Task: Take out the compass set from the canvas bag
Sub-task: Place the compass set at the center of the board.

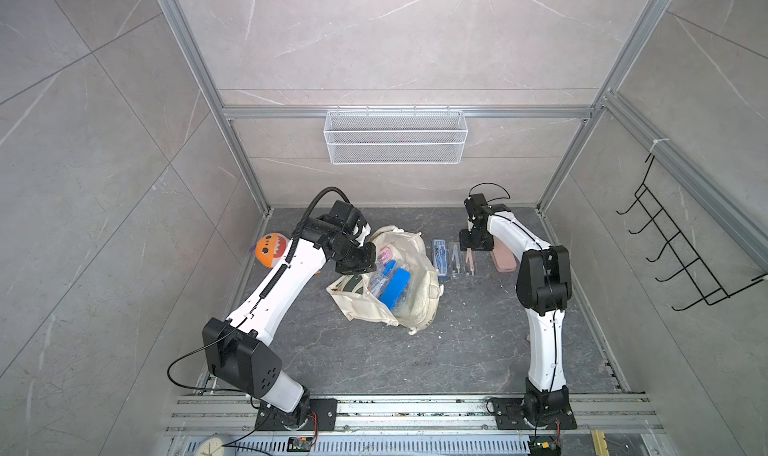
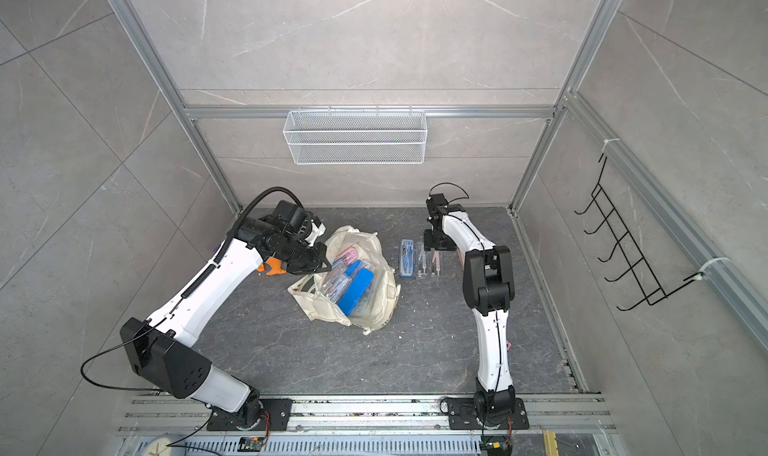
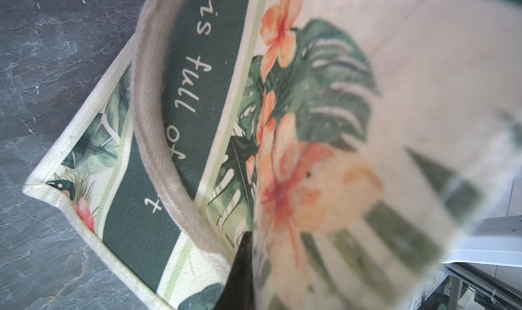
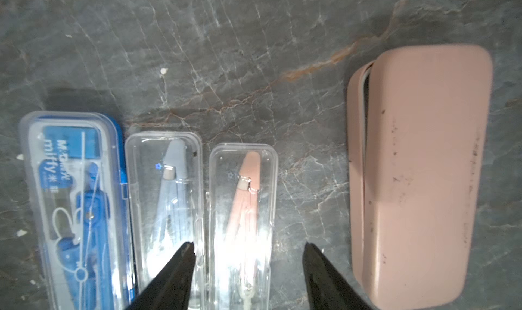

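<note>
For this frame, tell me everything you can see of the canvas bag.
The canvas bag is a crumpled cream cloth tote lying on the dark table, mouth gaping upward. Its printed face shows a dark green panel with white lettering, leaves and orange flowers; a woven cream handle lies across it. Inside sit a blue case and clear cases. The left pincer, shut, pinches its rim.

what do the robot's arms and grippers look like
Left arm and right arm: smooth white shells, black joint housings and bases. Ribbed black hose along the left, thin black cable on the right. The right gripper has black fingers tapering to points.
</note>
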Controlling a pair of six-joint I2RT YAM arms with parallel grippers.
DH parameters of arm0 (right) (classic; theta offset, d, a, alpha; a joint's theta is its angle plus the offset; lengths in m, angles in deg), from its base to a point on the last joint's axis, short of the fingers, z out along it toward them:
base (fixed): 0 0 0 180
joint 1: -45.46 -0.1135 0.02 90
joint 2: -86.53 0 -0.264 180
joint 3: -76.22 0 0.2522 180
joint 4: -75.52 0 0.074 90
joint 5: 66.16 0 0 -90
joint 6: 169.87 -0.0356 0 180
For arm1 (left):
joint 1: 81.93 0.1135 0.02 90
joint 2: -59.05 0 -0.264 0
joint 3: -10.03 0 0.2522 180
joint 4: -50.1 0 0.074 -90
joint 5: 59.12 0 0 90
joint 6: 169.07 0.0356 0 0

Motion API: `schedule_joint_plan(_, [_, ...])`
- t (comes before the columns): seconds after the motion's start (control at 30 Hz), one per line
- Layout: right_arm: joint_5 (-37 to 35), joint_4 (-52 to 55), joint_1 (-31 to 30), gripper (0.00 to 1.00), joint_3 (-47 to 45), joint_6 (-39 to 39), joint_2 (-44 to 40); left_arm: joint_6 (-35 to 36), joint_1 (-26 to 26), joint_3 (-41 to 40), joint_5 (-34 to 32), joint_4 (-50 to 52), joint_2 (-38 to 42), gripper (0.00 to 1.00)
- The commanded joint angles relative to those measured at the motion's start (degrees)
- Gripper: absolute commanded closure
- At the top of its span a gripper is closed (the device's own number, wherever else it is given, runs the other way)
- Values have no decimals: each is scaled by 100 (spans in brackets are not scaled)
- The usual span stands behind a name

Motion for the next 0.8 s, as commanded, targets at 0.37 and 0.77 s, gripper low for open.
schedule_joint_plan(0.37, [720, -60, -468, 41, -1124, -1574, -2398, -21, -11, 207, -47, 33, 222, 100])
schedule_joint_plan(0.77, [625, -238, -2175, 47, -2356, -2971, -3990, 31, -19, 156, -22, 41, 301, 100])
